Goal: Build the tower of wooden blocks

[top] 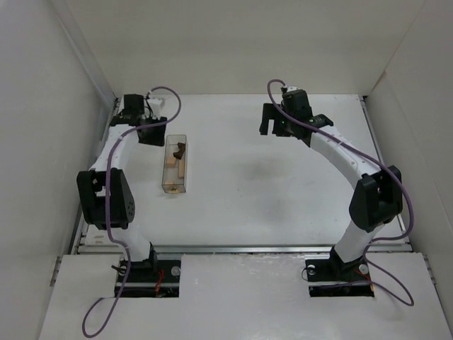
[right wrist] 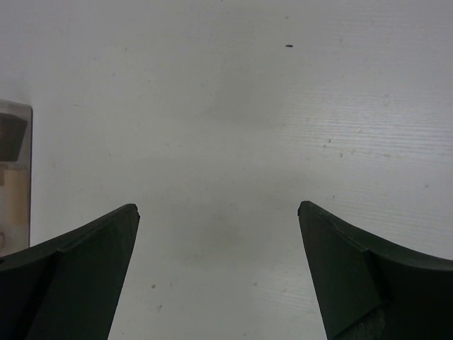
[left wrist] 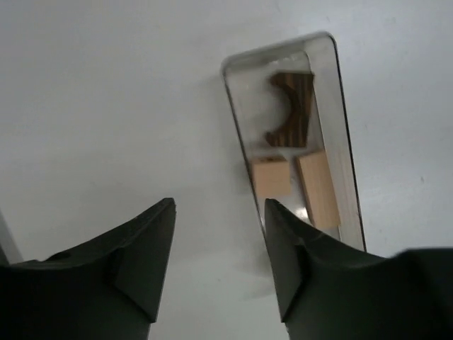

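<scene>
The blocks (left wrist: 291, 110) lie unstacked in the box (left wrist: 342, 142), just ahead of the released left fingers (left wrist: 141, 248), its long axis running away from them; the released right fingers (right wrist: 92, 262) are well apart.

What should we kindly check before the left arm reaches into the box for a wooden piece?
1. Left claw open, empty: ok.
2. Right claw open, empty, over the table: ok.
3. Dark notched block, tan cube and tan bar lie inside the clear plastic box: ok.
4. Left claw centred over the box: not ok, box sits off to one side.
5. Box top open: cannot tell.
</scene>
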Controlling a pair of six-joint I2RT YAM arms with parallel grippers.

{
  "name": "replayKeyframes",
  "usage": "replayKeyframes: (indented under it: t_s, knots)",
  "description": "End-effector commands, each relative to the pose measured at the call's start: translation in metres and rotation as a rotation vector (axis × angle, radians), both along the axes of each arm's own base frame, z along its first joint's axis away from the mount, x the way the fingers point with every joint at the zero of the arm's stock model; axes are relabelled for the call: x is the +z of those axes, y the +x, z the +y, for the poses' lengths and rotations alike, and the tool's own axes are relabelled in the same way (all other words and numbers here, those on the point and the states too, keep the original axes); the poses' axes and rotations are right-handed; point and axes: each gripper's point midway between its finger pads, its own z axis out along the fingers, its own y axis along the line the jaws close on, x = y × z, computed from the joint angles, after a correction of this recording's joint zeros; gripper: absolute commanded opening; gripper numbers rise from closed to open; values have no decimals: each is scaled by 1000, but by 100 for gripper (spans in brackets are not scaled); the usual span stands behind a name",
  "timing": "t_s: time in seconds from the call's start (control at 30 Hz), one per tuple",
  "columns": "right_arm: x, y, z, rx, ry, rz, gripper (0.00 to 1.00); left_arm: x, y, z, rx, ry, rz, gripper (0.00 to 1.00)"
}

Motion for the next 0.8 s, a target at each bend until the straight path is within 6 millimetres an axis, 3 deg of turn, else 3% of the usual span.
replayKeyframes:
  t_s: [0.0, 0.03, 0.1, 0.27, 0.43, 0.53, 0.67, 0.7, 0.77]
  knots:
    - [2, 2, 10, -6, 18, -30, 100, -9, -24, -22, 22, 49, 54, 47]
    - [-2, -2, 13, 3, 14, -20, 100, -33, -31, -24, 27, 62, 110, 47]
    - [-6, -2, 9, -18, 6, -15, 100, -52, -34, -26, 61, 57, 159, 46]
    - [-14, -7, 12, -17, -15, -3, 100, -71, -36, -24, 99, 59, 195, 41]
    - [-15, -11, 10, -31, -35, -4, 100, -87, -34, -8, 159, 133, 209, 39]
    - [-15, -12, 12, -24, -48, -9, 100, -101, -39, -9, 151, 130, 246, 31]
    - [-18, -15, 13, -22, -58, -3, 100, -110, -40, -11, 143, 123, 272, 10]
    - [-18, -15, 13, -22, -58, -3, 100, -110, -40, -11, 143, 123, 272, 0]
    - [-14, -15, 11, -25, -66, -18, 100, -104, -34, -9, 160, 128, 253, 0]
